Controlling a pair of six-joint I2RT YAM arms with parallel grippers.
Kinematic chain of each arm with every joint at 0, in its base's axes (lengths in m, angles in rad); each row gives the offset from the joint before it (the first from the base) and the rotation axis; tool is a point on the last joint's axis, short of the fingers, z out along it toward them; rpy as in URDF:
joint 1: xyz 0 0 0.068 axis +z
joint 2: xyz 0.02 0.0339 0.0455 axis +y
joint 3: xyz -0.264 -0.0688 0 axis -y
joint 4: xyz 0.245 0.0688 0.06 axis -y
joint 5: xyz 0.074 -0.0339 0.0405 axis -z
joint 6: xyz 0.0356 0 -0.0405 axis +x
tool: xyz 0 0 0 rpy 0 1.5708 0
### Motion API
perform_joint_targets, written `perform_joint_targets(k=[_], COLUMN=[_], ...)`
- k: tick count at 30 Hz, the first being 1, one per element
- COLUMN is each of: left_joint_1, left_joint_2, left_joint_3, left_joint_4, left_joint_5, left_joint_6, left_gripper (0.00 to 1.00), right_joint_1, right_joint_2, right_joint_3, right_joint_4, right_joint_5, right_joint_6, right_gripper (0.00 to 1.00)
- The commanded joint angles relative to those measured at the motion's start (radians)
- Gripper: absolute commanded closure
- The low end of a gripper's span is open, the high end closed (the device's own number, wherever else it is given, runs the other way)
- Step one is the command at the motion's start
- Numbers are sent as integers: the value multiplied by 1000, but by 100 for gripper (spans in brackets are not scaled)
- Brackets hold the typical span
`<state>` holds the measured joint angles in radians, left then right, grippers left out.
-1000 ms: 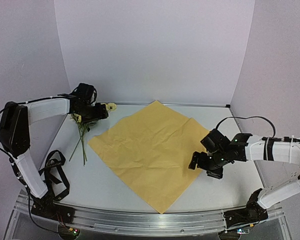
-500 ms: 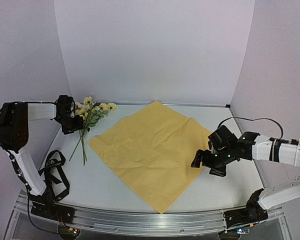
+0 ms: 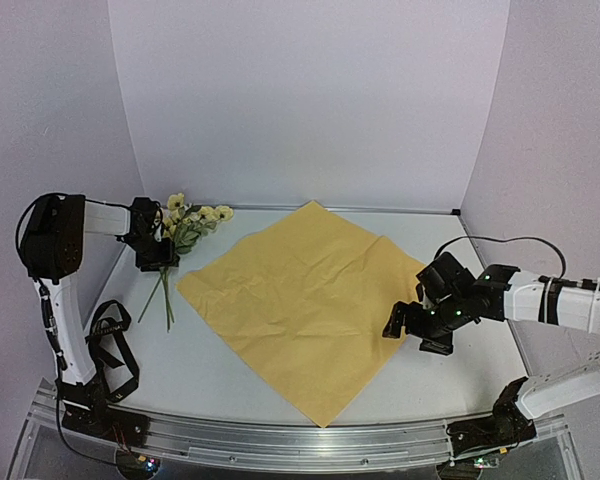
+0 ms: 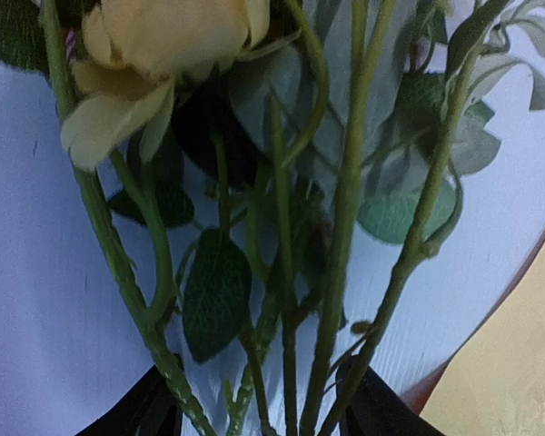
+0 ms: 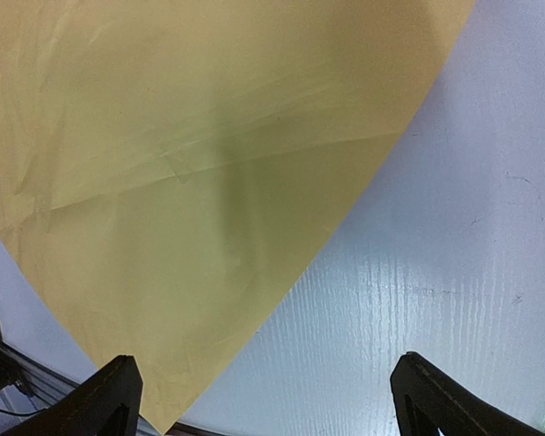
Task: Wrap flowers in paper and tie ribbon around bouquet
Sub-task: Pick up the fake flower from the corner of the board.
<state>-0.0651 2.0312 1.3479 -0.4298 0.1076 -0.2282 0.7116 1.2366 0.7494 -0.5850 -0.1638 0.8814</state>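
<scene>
Top external view: two white-and-black arms reach over a white counter (image 3: 230,385) closed in by pale walls.
Paper: a yellow-orange sheet (image 3: 305,295) lies flat and unfolded on the counter. It is turned like a diamond, with one corner toward the back wall and one toward the near edge, and light creases cross it.
Flowers: the small bunch (image 3: 192,218) lies on bare counter just beside the paper's left corner. Its pale yellow blossoms point toward the back wall and its thin green stems run toward the near edge.
Left end effector (image 3: 154,255): it is down over the stems, just below the leaves. In the left wrist view its two black fingers (image 4: 150,413) stand apart on either side of the stems. The stems lie loosely spread between them with counter showing through, so the jaws are open and not pinching.
Right end effector (image 3: 410,335): its jaws are spread wide and hold nothing. It is low over the paper's right corner. In the right wrist view the paper's edge runs slantwise between the two fingers. Whether a fingertip touches the sheet cannot be told.
Ribbon: a black ribbon (image 3: 110,345) lies in loose loops at the near left, beside the left arm's base and apart from the paper.
Task state: flowers and paper lie separate, with nothing wrapped or tied.
Cable: a thin black cable (image 3: 490,238) arcs above the right arm.
</scene>
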Motion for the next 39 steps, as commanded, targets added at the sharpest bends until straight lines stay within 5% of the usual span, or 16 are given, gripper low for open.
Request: perform_joint_targets(k=[1, 14, 26, 39], left_joint_1=[8, 8, -52, -434], left_joint_2=[52, 73, -84, 20], left_joint_3=[64, 113, 274, 591], left_joint_4=[-26, -71, -212, -222], left_joint_5=[-34, -97, -62, -26], left_joint_6=[37, 64, -57, -398], left_gripper=[44, 99, 100, 100], right_joint_1=[-7, -13, -53, -128], right_joint_2=[-4, 0, -7, -82], right_joint_3=[-2, -6, -10, -44], right_joint_4=[-3, -4, -17, -71], right_joint_5=[1, 10, 26, 60], right_joint_6=[-18, -24, -40, -56], right_gripper=[2, 2, 2, 2])
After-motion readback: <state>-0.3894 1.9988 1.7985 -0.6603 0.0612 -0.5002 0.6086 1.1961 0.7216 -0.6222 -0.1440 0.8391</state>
